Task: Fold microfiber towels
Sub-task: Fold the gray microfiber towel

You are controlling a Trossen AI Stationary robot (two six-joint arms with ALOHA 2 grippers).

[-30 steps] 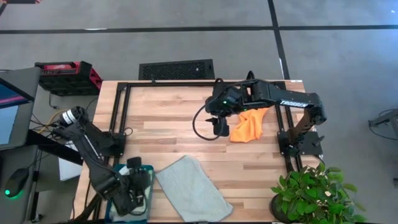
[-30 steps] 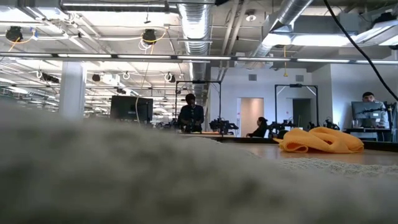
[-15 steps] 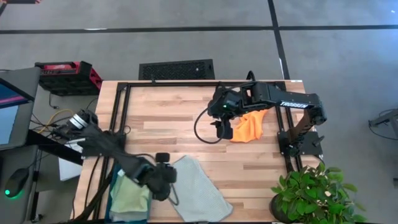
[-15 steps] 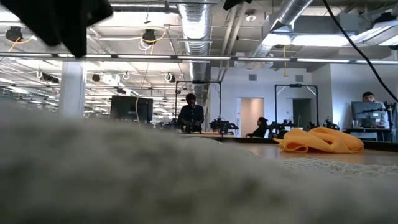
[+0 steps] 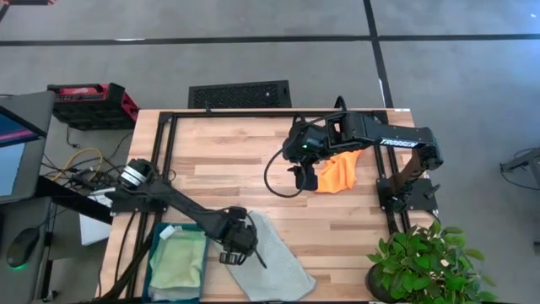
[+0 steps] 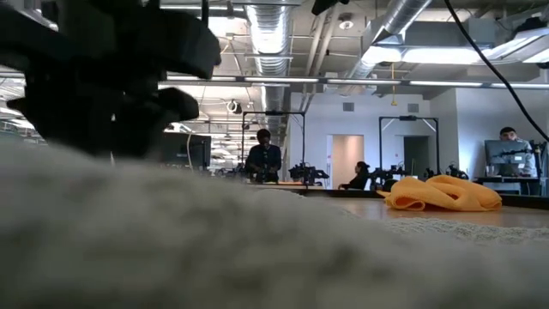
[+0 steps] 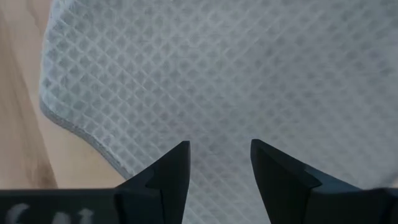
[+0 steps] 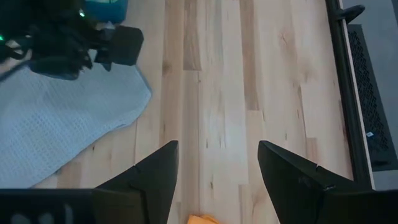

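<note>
A pale grey-blue microfiber towel (image 5: pixel 272 257) lies spread flat near the table's front edge. My left gripper (image 5: pixel 242 243) stands open just above its left far corner, fingers pointing down; in the left wrist view (image 7: pixel 219 149) the waffle cloth (image 7: pixel 236 74) fills the picture. A light green towel (image 5: pixel 179 266) lies in the teal bin (image 5: pixel 155 253) at the front left. An orange towel (image 5: pixel 337 173) lies crumpled at the right. My right gripper (image 5: pixel 305 177) hangs open in the air beside it, nothing between its fingers (image 8: pixel 217 155).
A black frame (image 5: pixel 164 152) runs along the table's left, far and right sides. A potted plant (image 5: pixel 422 262) stands at the front right corner. Bare wood (image 5: pixel 228 160) lies between the arms. People and desks show in the room behind (image 6: pixel 262 159).
My left gripper has swung from over the teal bin toward the table's right edge, sunk and rolled about, and now stands open over the grey-blue towel's corner. The green towel in the bin has come into view. My right arm has kept still.
</note>
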